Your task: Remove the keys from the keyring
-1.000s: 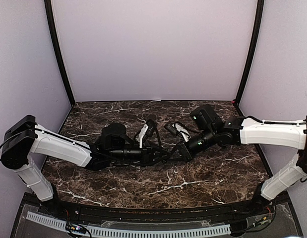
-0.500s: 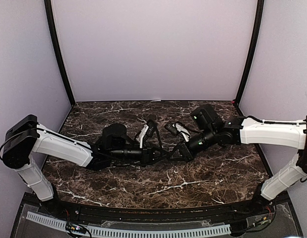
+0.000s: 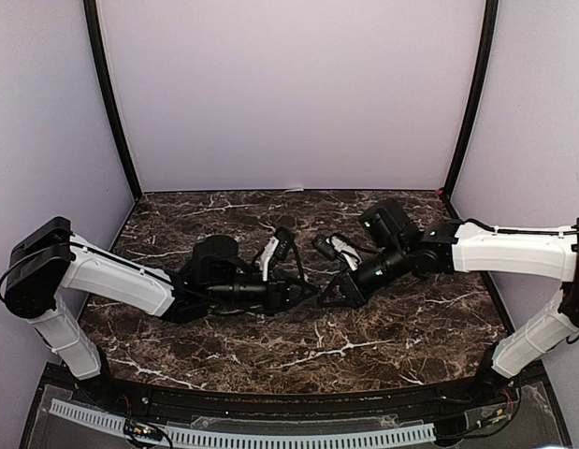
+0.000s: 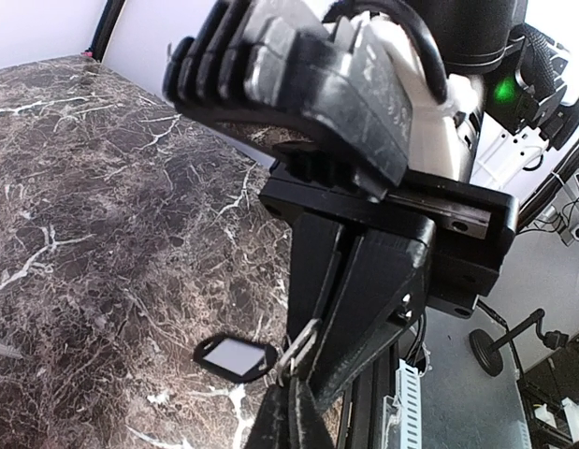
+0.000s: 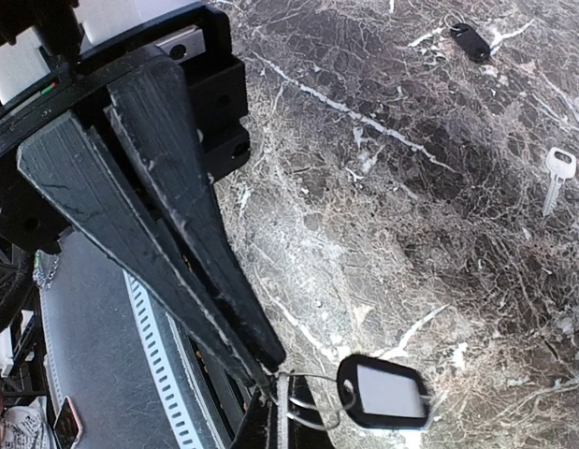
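Both shut on the keyring (image 5: 387, 393), left gripper (image 4: 289, 421) and right gripper (image 5: 268, 369) still meet there.

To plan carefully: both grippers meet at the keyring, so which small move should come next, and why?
Probably keep the right gripper shut and ease the left gripper back slightly, to show what the keyring carries. Both seem to pinch it, its fob hangs free, one key lies loose on the marble; another key on it cannot be seen.
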Robot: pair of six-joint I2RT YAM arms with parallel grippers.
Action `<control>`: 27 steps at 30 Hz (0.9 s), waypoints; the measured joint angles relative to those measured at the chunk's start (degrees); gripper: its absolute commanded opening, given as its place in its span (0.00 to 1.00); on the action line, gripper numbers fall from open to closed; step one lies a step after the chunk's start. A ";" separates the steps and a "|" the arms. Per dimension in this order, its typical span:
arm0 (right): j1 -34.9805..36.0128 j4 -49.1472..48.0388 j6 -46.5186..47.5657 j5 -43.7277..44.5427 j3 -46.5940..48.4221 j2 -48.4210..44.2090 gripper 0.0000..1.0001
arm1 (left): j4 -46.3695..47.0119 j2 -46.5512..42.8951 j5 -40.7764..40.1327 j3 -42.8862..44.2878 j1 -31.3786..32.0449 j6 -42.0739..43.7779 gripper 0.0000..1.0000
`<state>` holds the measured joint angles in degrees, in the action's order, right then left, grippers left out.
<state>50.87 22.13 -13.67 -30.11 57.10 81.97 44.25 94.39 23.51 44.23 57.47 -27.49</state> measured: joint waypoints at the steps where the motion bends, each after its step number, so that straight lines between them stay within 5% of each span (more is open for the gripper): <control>1: 0.00 0.24 -0.11 0.17 0.00 0.00 0.00 | 0.26 -0.02 -0.04 -0.17 0.00 0.09 0.00; 12: 0.00 1.60 -0.59 0.81 0.02 1.51 0.00 | 2.69 -1.68 0.28 -2.45 0.00 2.82 0.00; 21: 0.00 1.36 -1.68 -3.04 0.04 1.38 0.00 | 10.58 -2.01 2.95 -7.45 0.00 8.35 0.44; 27: -0.02 1.29 -2.23 -7.74 0.07 1.01 0.00 | 17.92 -2.01 3.98 -12.35 0.00 12.83 0.56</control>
<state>50.85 23.42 -15.90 -37.85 57.17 82.98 62.17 92.38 27.49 31.88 57.47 -14.66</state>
